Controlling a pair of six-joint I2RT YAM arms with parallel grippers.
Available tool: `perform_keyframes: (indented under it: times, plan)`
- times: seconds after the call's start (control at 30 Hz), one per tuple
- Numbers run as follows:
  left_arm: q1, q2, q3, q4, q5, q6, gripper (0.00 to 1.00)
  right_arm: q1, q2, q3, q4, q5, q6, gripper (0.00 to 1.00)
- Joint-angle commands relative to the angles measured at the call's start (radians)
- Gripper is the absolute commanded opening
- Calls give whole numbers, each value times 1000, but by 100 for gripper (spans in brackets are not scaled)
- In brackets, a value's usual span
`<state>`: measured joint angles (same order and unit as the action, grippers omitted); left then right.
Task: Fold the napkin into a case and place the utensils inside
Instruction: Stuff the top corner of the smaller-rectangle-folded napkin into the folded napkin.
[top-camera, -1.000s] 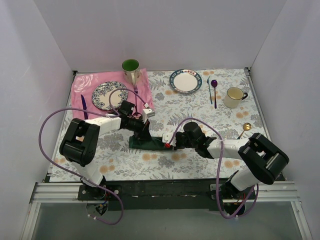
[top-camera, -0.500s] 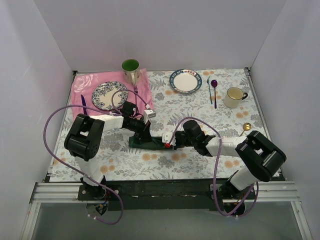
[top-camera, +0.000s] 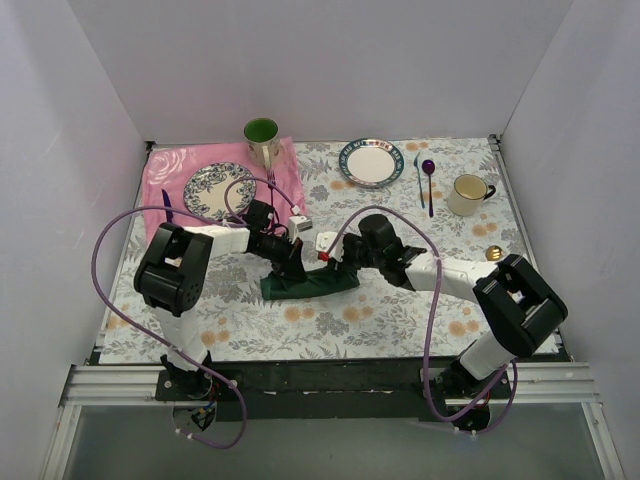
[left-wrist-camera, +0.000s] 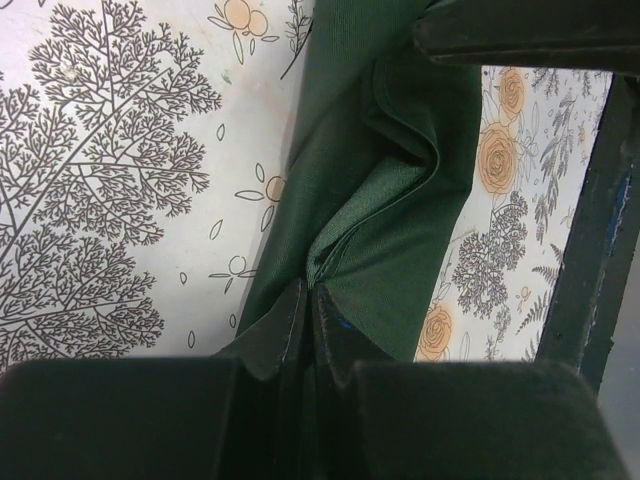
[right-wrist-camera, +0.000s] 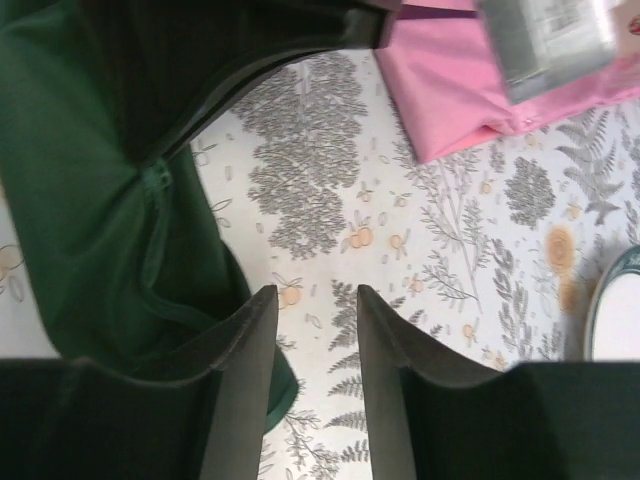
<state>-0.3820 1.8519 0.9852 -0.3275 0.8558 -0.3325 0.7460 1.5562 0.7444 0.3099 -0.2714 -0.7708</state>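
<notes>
Fold step in hand. Left gripper (left-wrist-camera: 308, 300) jaws pinch a fold of the napkin (left-wrist-camera: 390, 230), mid-worktop (top-camera: 380, 315) toward the near edge. Right gripper (right-wrist-camera: 315, 310) jaws spread, empty, just beside the cloth. Next, likely: right grabs a free edge, folds over. 1 gold-headed spoon (top-camera: 493, 254) lies by the right edge.

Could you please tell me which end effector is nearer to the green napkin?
Left. The left end effector is pinched shut on a fold of the napkin; the right end effector stands open beside the napkin's edge, over the tablecloth, gripping nothing.
</notes>
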Motion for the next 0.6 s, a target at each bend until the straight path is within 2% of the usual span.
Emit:
perform_keyframes:
  times: [0.0, 0.03, 0.1, 0.2, 0.27, 0.33, 0.57]
  plan:
    - [-6, 50, -3, -25, -73, -5, 0, -5, -1, 70, -83, 84, 67, 49]
    - [-6, 56, 0, -28, -75, -7, 0, -5, -1, 75, -87, 121, 74, 53]
    - [-5, 61, 6, -31, -80, -7, 0, -7, -4, 108, -112, 144, 99, 54]
    - [-6, 67, 7, -33, -80, -10, 0, -5, -27, 148, -199, 144, 142, 62]
    - [-6, 72, 9, -36, -81, -14, 0, -5, -42, 148, -244, 132, 159, 77]
    - [-6, 75, 7, -39, -83, -17, 0, -1, -61, 136, -261, 136, 163, 85]
    - [-5, 81, 9, -41, -83, -23, 0, 36, -22, 125, -246, 210, 172, 87]
